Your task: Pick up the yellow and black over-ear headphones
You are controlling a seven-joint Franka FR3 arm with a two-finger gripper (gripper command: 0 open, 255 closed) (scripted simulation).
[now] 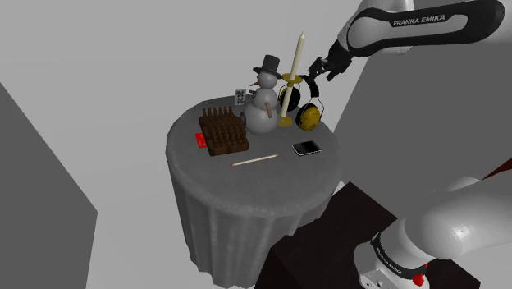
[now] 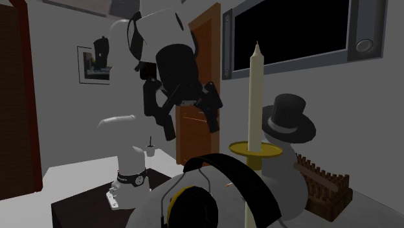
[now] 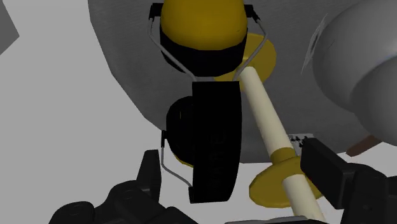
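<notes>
— Progress on the pickup?
— Early. Mostly through the approach; no grasp, no lift.
— Whereabouts of the headphones (image 1: 309, 116)?
— Standing on the round counter (image 1: 246, 185), headband up, just beside the candle (image 1: 299, 66), at the shoulder view's right of the snowman (image 1: 262, 107). Not yet raised off the cloth.
— State of the end effector (image 3: 235, 162)?
— Spread wide, poised above the headband, pinching nothing. Straddling both headband and candle in the wrist view, touching neither as far as visible.
— Left to do?
— Probably: shift clear of the candle, descend, close on the headband, then raise.
— Risk?
— Catching the candle along with the band, or tipping it over.
</notes>
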